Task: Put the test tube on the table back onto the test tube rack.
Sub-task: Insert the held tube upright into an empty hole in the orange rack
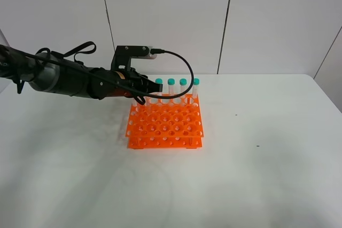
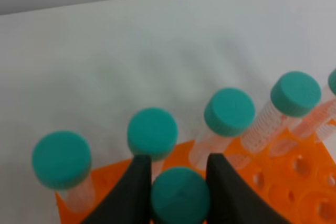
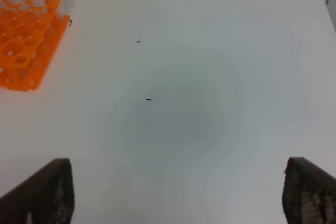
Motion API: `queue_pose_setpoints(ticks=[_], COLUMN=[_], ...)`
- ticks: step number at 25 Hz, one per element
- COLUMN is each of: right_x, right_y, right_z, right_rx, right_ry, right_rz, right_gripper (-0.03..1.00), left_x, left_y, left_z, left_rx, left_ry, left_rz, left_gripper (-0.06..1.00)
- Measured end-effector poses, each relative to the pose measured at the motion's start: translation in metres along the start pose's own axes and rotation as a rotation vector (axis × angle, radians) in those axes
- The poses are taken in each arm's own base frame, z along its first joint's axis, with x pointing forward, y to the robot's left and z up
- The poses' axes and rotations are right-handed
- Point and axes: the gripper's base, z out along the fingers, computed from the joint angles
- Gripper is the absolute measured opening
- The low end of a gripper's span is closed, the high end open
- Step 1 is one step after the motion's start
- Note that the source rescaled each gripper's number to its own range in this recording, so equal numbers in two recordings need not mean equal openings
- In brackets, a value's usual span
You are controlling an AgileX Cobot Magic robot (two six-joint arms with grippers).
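My left gripper [image 1: 147,93] reaches over the back left corner of the orange test tube rack [image 1: 165,125] on the white table [image 1: 267,180]. In the left wrist view the gripper [image 2: 178,163] is shut on the teal cap of a test tube [image 2: 180,198], held upright over the rack [image 2: 294,182]. Several more teal-capped tubes [image 2: 229,111] stand in the rack's back row just beyond it. My right gripper [image 3: 178,198] is open and empty above bare table [image 3: 210,77], well away from the rack [image 3: 26,40].
Small dark specks [image 3: 148,99] mark the table to the right of the rack. A panelled wall [image 1: 214,20] stands behind the table. The left arm's cable [image 1: 184,62] loops above the rack's back row.
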Motion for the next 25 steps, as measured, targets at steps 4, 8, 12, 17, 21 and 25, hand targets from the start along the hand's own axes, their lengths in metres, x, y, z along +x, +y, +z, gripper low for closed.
queue_pose_setpoints(ticks=[4, 8, 12, 17, 21, 25], right_x=[0.0, 0.0, 0.0, 0.0, 0.0, 0.0], right_y=[0.0, 0.0, 0.0, 0.0, 0.0, 0.0], right_z=[0.0, 0.0, 0.0, 0.0, 0.0, 0.0], right_rx=[0.0, 0.0, 0.0, 0.0, 0.0, 0.0], right_ry=[0.0, 0.0, 0.0, 0.0, 0.0, 0.0], right_rz=[0.0, 0.0, 0.0, 0.0, 0.0, 0.0], right_gripper=[0.86, 0.86, 0.86, 0.85, 0.85, 0.85], left_x=[0.004, 0.005, 0.005, 0.006, 0.006, 0.007], left_y=[0.001, 0.001, 0.0, -0.002, -0.009, -0.014], left_z=[-0.001, -0.002, -0.002, -0.002, -0.002, -0.002], left_rx=[-0.003, 0.004, 0.006, 0.013, 0.039, 0.051], left_ry=[-0.014, -0.023, -0.023, -0.022, -0.021, -0.021], left_rz=[0.004, 0.03, 0.037, 0.048, 0.095, 0.11], left_gripper=[0.0, 0.0, 0.0, 0.0, 0.0, 0.0])
